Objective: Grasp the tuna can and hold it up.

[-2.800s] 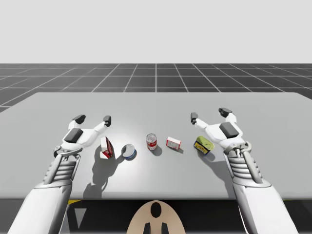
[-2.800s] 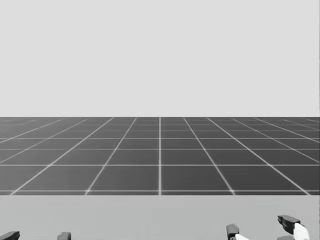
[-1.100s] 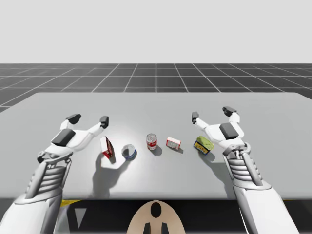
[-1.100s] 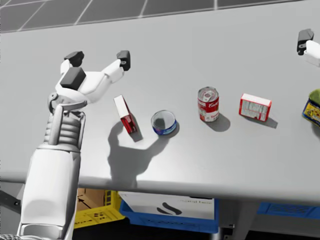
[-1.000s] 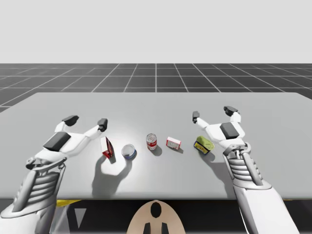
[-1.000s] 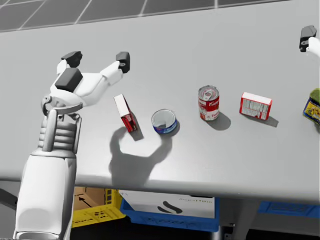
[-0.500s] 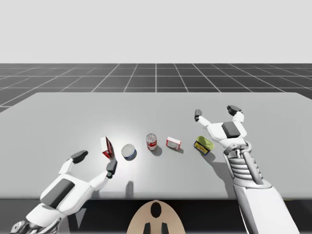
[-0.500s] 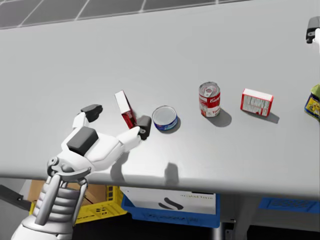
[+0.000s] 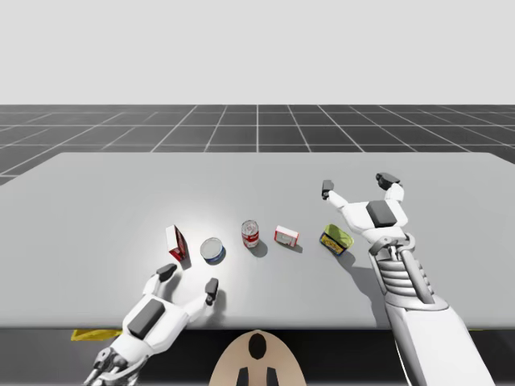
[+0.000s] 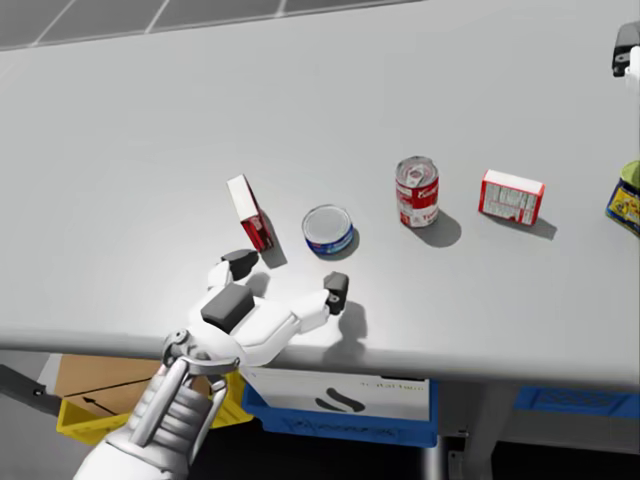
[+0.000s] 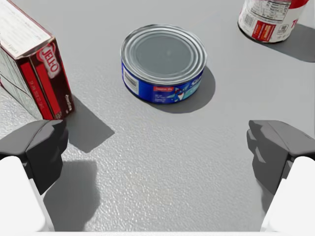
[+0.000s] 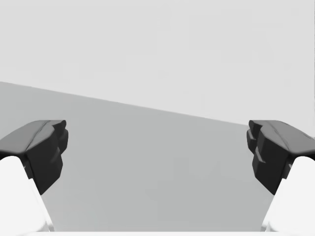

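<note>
The tuna can (image 9: pixel 212 250) (image 10: pixel 329 230) is a low blue can with a silver lid, standing upright on the grey table. My left gripper (image 9: pixel 190 281) (image 10: pixel 288 276) is open near the table's front edge, just short of the can. In the left wrist view the tuna can (image 11: pixel 163 63) lies ahead of the open left gripper (image 11: pixel 156 147), centred between its fingers and clear of both. My right gripper (image 9: pixel 358 185) (image 12: pixel 157 147) hovers open at the right, with nothing between its fingers.
A red box (image 9: pixel 176 243) (image 10: pixel 250 212) (image 11: pixel 29 73) stands close left of the tuna can. To its right stand a red-and-white can (image 9: pixel 250 234) (image 10: pixel 418 191), a small white-and-red box (image 9: pixel 286 236) and a yellow-green tin (image 9: pixel 336 239). Blue and yellow crates (image 10: pixel 340 410) sit under the table.
My left arm has drawn back from behind the red box to the front edge, its gripper now facing the tuna can. My head turned down early on. The right arm barely moved.
</note>
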{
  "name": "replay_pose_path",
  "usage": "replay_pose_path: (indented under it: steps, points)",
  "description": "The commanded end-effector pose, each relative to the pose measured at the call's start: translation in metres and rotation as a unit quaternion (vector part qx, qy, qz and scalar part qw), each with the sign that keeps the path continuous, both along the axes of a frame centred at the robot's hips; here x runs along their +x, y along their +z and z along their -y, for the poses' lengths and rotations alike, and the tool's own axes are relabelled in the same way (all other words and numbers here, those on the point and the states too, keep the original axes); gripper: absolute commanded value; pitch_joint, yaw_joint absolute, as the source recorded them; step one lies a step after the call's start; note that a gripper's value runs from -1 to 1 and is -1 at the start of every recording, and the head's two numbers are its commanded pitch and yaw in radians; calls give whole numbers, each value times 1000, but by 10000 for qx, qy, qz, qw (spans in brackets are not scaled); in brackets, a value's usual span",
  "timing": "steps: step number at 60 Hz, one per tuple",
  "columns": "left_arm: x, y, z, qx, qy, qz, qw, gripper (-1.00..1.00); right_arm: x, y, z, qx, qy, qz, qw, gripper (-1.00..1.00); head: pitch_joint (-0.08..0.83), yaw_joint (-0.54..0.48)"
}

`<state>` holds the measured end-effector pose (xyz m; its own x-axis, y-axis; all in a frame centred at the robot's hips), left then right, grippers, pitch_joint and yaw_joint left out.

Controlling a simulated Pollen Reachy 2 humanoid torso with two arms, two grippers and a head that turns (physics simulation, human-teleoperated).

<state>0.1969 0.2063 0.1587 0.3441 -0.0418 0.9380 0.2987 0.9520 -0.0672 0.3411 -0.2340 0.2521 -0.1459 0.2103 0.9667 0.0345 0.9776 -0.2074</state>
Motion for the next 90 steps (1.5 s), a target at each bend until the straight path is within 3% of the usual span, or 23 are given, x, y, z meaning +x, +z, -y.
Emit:
replay_pose_path:
  steps: [1, 28, 55, 77, 80, 81, 82, 83, 90]
  points:
    - [12, -9, 21, -282, 70, -144, 9995, -1000, 0, 0, 0, -31, -11, 24, 10000, -1000, 764, 236]
    - [50, -14, 30, -54, 199, -348, 9992, -1000, 0, 0, -1, -60, -30, 32, 10000, -1000, 772, 217]
    - [78, -11, 45, 405, 217, -275, 9986, -1000, 0, 3, 1, -29, -35, 69, 10000, -1000, 773, 201]
    - [85, -16, 53, 610, 196, -322, 9974, -1000, -1, 4, 2, -11, -46, 86, 10000, -1000, 775, 195]
    - [83, -17, 53, 651, 195, -339, 9971, -795, -1, 4, 2, -11, -46, 86, 10000, -1000, 775, 195]
    - [81, -19, 54, 683, 172, -342, 9969, 35, -1, 4, 2, -15, -49, 89, 9999, -1000, 775, 195]
    - [80, -19, 53, 697, 167, -338, 9969, 649, -1, 4, 2, -15, -48, 89, 9999, -1000, 775, 196]
    - [79, -19, 54, 709, 158, -331, 9968, 911, -1, 4, 2, -14, -47, 89, 9999, -1000, 775, 195]
    - [76, -19, 54, 793, 132, -286, 9964, 1000, -1, 4, 2, -9, -50, 93, 9999, -1000, 772, 194]
